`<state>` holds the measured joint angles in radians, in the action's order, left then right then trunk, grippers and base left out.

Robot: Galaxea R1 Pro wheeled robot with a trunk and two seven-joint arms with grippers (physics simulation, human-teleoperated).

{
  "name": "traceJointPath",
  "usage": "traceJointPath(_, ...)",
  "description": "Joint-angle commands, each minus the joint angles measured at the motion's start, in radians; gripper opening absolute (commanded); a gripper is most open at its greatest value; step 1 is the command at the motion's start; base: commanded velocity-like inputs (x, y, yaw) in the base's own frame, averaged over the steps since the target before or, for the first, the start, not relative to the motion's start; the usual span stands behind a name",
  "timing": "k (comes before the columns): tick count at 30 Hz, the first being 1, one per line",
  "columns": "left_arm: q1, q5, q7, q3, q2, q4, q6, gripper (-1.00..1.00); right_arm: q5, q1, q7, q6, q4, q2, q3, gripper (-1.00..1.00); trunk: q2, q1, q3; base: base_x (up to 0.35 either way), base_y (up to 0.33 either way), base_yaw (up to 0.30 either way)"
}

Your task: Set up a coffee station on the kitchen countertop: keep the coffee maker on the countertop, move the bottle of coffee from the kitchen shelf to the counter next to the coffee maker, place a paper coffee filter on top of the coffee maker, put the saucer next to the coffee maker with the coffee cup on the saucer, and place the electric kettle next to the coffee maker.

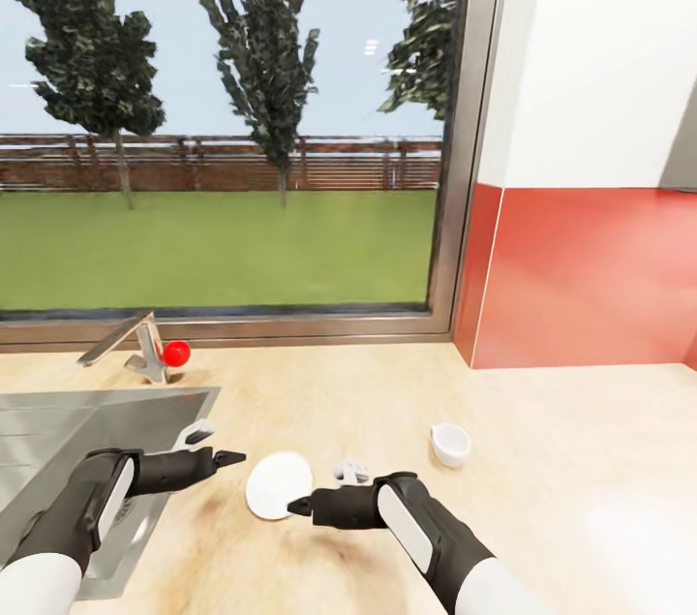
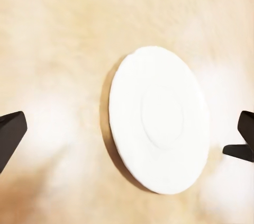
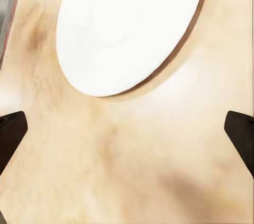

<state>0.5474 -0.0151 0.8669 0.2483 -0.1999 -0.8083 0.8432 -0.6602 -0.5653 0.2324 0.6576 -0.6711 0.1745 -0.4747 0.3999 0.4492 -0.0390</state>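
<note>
Both our arms are reaching low over the countertop (image 1: 542,499), and we are looking down at them from just above. Our left gripper (image 1: 228,457) is hovering beside the saucer (image 1: 279,484), with its fingers spread wide and nothing between them; in the left wrist view the saucer (image 2: 157,118) is lying flat between the two dark fingertips (image 2: 10,134), not touched by them. Our right gripper (image 1: 300,505) is pointing at the near edge of the saucer, also wide open and empty, and in its wrist view the saucer (image 3: 129,28) is lying ahead of the fingertips (image 3: 241,131).

We are judging that the task is at an early stage. The saucer is already lying on the counter, and the coffee cup (image 1: 450,445) is standing apart from it to the right, so the cup is not yet on the saucer. The coffee maker, bottle, filter and kettle are not appearing here, so we cannot say anything about them.

Around us, the sink (image 1: 58,431) is lying at the left with the faucet (image 1: 131,344) and a red ball (image 1: 176,353) behind it. A small white and grey thing (image 1: 352,473) is lying just beside the saucer; it is perhaps a part of our own wrist, we are not sure. It could be getting in the way of a grip from the right side.
</note>
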Motion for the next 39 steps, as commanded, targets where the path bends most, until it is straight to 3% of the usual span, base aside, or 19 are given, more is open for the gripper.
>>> traceJointPath(1,0.000,-0.003,0.004,0.003,0.000,0.000,0.008,1.00,0.010,0.000,0.001,0.002,0.003,0.000,-0.001,1.00,0.000,0.001,0.001,0.212,0.000,0.000)
traceJointPath(25,-0.006,-0.009,0.003,0.002,0.007,0.054,0.000,1.00,0.003,0.000,-0.013,0.002,0.000,0.000,-0.003,1.00,0.000,0.001,0.001,0.025,0.000,0.000)
traceJointPath(27,-0.006,-0.009,0.003,0.002,0.007,0.054,0.000,1.00,-0.053,0.000,-0.013,0.002,0.000,0.000,-0.003,1.00,0.000,0.001,0.001,0.143,0.000,0.000)
traceJointPath(28,-0.006,-0.009,0.003,0.002,0.007,0.054,0.000,1.00,-0.120,0.000,-0.027,0.002,-0.003,0.000,-0.004,1.00,0.000,0.001,0.001,0.107,0.000,0.000)
traceJointPath(30,-0.006,-0.009,0.003,0.002,0.007,0.054,0.000,1.00,-0.147,0.000,-0.060,0.002,-0.005,0.000,-0.008,1.00,0.000,0.001,0.001,0.060,0.000,0.000)
traceJointPath(35,-0.006,-0.008,0.003,0.002,0.007,0.054,0.000,1.00,-0.164,0.000,-0.082,0.001,-0.007,0.000,-0.059,1.00,0.000,0.001,0.001,0.010,0.003,0.000)
traceJointPath(39,-0.006,-0.007,0.003,0.002,0.007,0.054,0.000,1.00,-0.188,0.000,-0.083,0.001,-0.007,0.000,-0.067,1.00,0.000,0.001,0.001,0.001,0.055,0.000)
